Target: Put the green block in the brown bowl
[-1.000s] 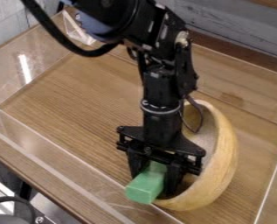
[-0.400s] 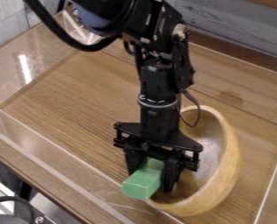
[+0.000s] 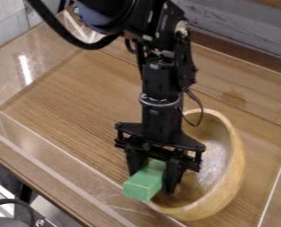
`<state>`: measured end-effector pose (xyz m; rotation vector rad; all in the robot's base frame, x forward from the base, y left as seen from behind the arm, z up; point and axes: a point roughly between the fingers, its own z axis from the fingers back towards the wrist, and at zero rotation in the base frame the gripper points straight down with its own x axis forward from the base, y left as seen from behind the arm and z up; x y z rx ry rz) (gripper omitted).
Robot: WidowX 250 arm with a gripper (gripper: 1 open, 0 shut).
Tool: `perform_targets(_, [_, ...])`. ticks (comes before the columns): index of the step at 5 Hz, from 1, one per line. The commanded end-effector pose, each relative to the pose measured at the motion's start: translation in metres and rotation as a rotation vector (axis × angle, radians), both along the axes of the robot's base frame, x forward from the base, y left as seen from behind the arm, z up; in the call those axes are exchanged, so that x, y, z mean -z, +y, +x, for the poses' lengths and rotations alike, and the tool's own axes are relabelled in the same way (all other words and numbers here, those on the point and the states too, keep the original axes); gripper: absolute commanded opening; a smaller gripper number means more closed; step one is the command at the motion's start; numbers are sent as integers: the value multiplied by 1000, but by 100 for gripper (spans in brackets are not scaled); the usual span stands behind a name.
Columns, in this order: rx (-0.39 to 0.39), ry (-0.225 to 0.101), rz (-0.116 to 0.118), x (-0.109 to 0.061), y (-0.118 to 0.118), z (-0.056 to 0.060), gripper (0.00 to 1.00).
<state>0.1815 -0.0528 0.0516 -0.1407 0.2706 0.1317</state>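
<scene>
Judging by my view, I'm at the placing step: the fingers (image 3: 161, 172) are clamped on the green block (image 3: 145, 182) at the near-left rim of the brown bowl (image 3: 229, 177), so next I should shift inward before releasing.

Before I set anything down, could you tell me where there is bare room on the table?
The wooden tabletop is bare left of the black gripper, up to the clear edge strip. It is crowded where the gripper and green block overlap the light-tan wooden bowl.
</scene>
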Motion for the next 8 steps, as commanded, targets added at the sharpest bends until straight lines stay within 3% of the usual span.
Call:
perform_targets(1, [-8,-52,-13,-13,1,10,0])
perform_targets(8, [2,-45,-51,-39,0,12,0])
